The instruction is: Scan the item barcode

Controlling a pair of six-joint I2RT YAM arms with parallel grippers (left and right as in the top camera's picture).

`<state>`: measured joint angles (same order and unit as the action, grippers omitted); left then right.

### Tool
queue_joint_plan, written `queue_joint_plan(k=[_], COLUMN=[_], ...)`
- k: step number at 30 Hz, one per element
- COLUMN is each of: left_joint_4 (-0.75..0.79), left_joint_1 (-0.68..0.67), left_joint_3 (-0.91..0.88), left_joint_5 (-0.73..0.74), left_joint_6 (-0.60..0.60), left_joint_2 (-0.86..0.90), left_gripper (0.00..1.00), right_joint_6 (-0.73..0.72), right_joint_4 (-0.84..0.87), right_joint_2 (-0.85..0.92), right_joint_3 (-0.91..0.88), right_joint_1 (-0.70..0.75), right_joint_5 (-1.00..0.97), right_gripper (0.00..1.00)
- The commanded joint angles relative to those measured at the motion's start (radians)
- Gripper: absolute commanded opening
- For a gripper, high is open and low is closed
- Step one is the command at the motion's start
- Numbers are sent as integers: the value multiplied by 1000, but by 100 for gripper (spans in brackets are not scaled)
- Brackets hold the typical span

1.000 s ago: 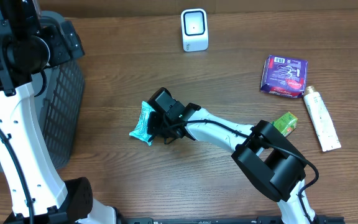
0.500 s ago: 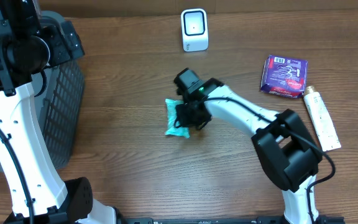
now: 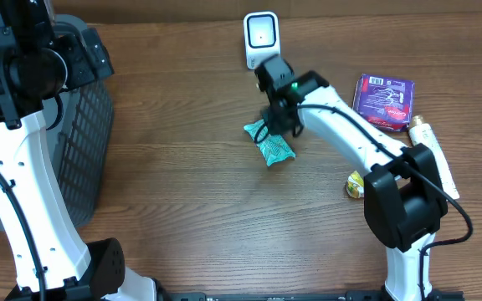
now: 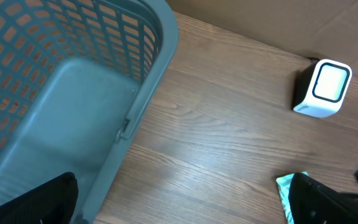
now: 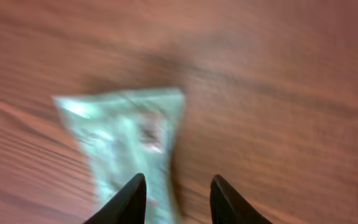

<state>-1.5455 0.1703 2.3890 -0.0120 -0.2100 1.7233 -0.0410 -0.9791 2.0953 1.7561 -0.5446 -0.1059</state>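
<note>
Shows, close at the right wrist, the right gripper (image 5: 179, 186) with fingers slightly parted, pinching nothing, above a blurred packet (image 5: 126, 137) lying flat on the table (image 5: 278, 93), and adds, from overhead, the scanner (image 3: 262, 39) beyond that teal, crinkled packet, with the left gripper (image 4: 182, 205) spread wide near the basket (image 4: 73, 93).

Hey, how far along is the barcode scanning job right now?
Not clearly done: the crinkly teal plastic packet lies on the wooden table in front of the white box scanner. In hand: nothing; the right end effector hovers over it, fingers parted. Left: whether the barcode registered isn't visible, so a scan may remain.
</note>
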Motion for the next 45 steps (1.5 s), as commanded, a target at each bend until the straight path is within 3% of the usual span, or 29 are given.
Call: queue_joint_plan(k=[1,4,8,11,14,23,30,34,37,42,45], left_joint_4=[1,1,1,1,1,1,1,1,1,1,1], left_joint_1=[-1,0,-1,-1,0,0,0,0,-1,0,-1], left_joint_3=[17,17,17,17,17,17,17,17,17,17,17], left_joint_5=[5,5,5,5,5,5,5,5,5,5,5], left_joint_6=[7,7,7,7,7,7,7,7,7,7,7], left_joint_2=[-1,-1,-1,-1,-1,-1,-1,-1,-1,-1,-1], left_gripper=[100,100,100,100,100,100,100,100,100,100,99], right_joint_6=[-68,-288,-657,-818,-870,-788,-729,-534,-470,-459,-534], right_joint_4=[31,76,89,105,168,299,264,253,205,167,107], right_joint_2=[-33,-23,-2,-1,-1,0,9,8,-16,-169,-261], right_joint_3=[64,50,-16,-79,-156,-254,-265,-262,-229,-216,-216], right_joint_1=[-10,-10,-13,-18,-32,-115,-153,-156,-130,-56,5], right_joint_5=[150,148,29,-26,-21,40,44,102,177,236,239], right_gripper=[19,4,4,4,4,4,4,4,4,25,39])
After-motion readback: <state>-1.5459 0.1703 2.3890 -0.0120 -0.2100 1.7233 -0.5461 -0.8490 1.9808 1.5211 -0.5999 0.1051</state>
